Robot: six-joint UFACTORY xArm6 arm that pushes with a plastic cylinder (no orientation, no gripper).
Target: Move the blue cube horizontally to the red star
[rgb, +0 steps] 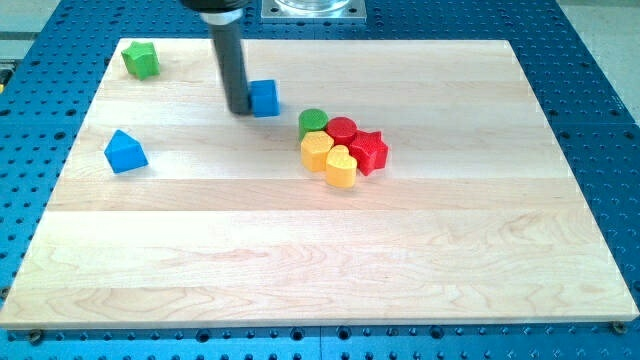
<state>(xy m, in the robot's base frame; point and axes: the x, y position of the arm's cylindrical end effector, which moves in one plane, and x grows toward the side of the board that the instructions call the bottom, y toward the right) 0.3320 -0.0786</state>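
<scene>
Camera view looks down on a pale wooden worktop (300, 250) set on a blue perforated base (600, 90). My tip (239, 109) rests on the wood in the upper-left part of the board, touching the left face of the blue cube (265, 98). The tool is a plain dark rod with nothing to spread or press together, and it pinches nothing; it only leans against the cube's side.

To the view's right and slightly lower than the cube sits a tight cluster of five blocks. The green cylinder (313, 122) is at the cluster's upper left and is the piece nearest the cube, with a clear strip of wood between them. The red cylinder (342, 129) is just beside it on the right. The red star (369, 152) forms the cluster's right edge, touching the red cylinder. The yellow hexagon-like block (317, 151) lies below the green cylinder, and the yellow heart (341, 167) lies at the bottom, touching the star.

Well apart from these, a blue triangular block (125, 151) sits near the board's left edge, lower than my tip. A green block (141, 59) with an irregular, star-like outline sits at the top-left corner.

No bin, tray or other container shows on the board; every block lies directly on the wood.
</scene>
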